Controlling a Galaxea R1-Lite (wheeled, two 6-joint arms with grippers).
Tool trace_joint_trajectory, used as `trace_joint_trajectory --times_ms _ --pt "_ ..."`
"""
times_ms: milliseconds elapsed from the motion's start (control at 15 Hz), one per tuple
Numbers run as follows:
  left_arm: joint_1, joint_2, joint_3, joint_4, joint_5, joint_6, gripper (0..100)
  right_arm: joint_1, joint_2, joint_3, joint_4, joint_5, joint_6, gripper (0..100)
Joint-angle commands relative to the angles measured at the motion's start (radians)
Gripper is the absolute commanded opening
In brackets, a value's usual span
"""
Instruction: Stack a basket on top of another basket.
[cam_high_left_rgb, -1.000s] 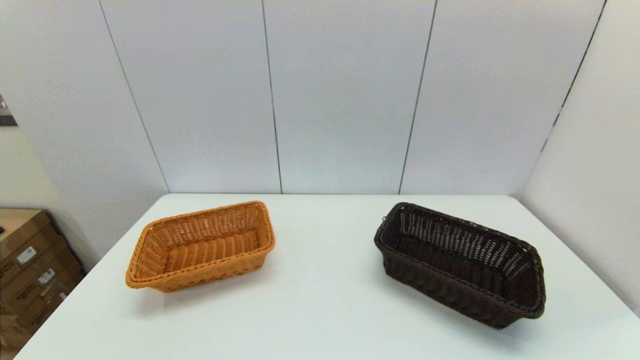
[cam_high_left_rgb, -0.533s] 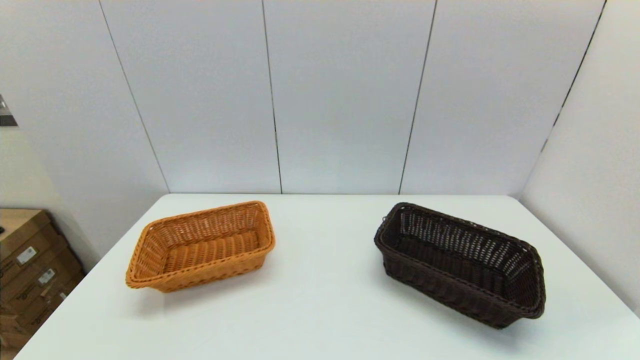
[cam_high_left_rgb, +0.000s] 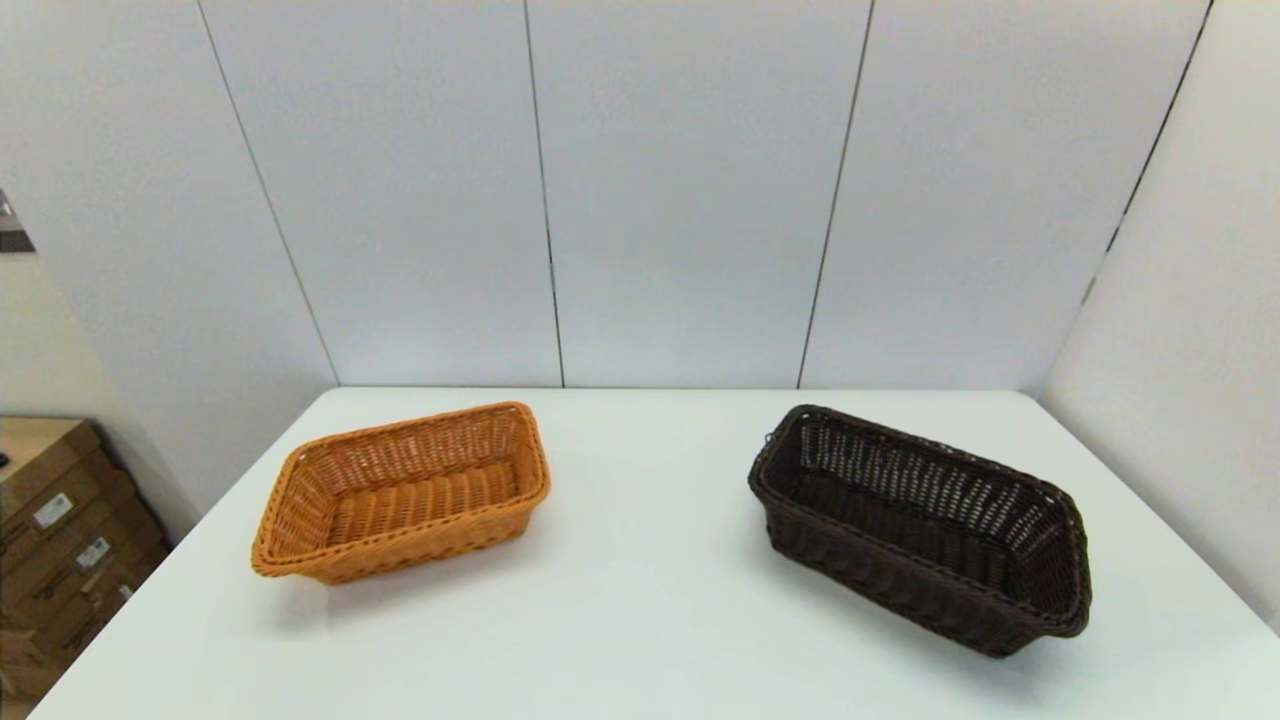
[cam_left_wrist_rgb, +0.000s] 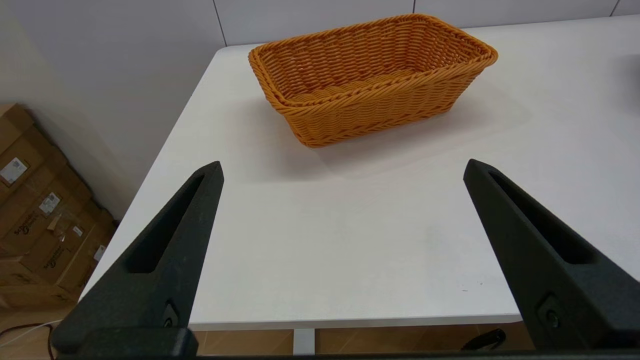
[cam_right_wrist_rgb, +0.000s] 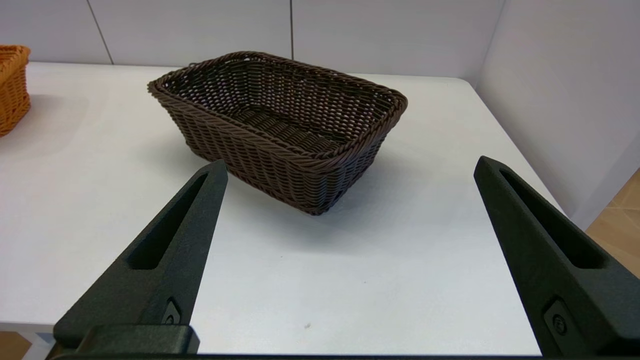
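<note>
Opening step: both wide-open claws, right claw (cam_right_wrist_rgb: 350, 165) and left claw (cam_left_wrist_rgb: 342, 167), wait off the bench (cam_high_left_rgb: 650, 600), with the dark basket (cam_high_left_rgb: 920, 525) to be gripped next for the orange basket (cam_high_left_rgb: 400, 490).

We saw a white table (cam_high_left_rgb: 640, 620) backed by grey wall panels (cam_high_left_rgb: 680, 200); stacked cardboard boxes (cam_high_left_rgb: 60, 540) sat on the floor left of the table.

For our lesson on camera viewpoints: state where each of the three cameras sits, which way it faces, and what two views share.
Head view: high, facing down; white table, both baskets, no arm.
Left wrist view: behind the open left hand, facing the orange-tan basket.
Right wrist view: behind the open right hand, facing the dark brown basket.
Shared: head and right wrist views show both baskets.
</note>
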Motion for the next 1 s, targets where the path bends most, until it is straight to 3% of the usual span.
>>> trace_joint_trajectory --times_ms 67,333,600,867,1000 --pt "0.0 0.0 0.002 0.0 -0.001 0.003 100 0.0 0.001 0.002 0.0 0.0 -0.001 100" --pt "0.0 0.004 -0.017 0.016 -0.018 0.017 100 0.0 0.001 0.002 0.0 0.0 -0.001 100" --pt "-0.002 0.25 -0.293 0.174 -0.031 -0.095 100 0.0 0.001 0.002 0.0 0.0 -0.001 100" --pt "0.0 0.559 -0.567 0.322 -0.025 -0.086 100 0.0 0.001 0.002 0.0 0.0 -0.001 100" --pt "0.0 0.69 -0.65 0.333 -0.025 -0.068 100 0.0 0.001 0.002 0.0 0.0 -0.001 100"
